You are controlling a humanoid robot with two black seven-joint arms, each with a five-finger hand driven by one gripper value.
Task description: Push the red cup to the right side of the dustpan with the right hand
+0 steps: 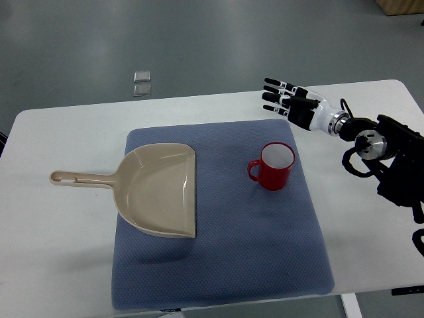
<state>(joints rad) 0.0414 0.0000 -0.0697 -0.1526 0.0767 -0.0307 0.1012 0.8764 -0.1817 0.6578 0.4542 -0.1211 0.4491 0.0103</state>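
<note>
- White table (pixel 59 218) with blue mat (pixel 265 252) on it, grey floor behind.
- Right hand (pixel 286 101) hovers with fingers spread, holding nothing; no contact yet.
- Red cup (pixel 273 166) sits below the hand, apart from it, already right of dustpan (pixel 159 192).
- Next, probably: lower beside cup, nudge it.
- Right forearm cut off at edge; left arm unseen.

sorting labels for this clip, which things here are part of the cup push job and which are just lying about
Part of the job: red cup, dustpan, right hand.
Just lying about: blue mat, white table, two small square tiles on the floor.
</note>
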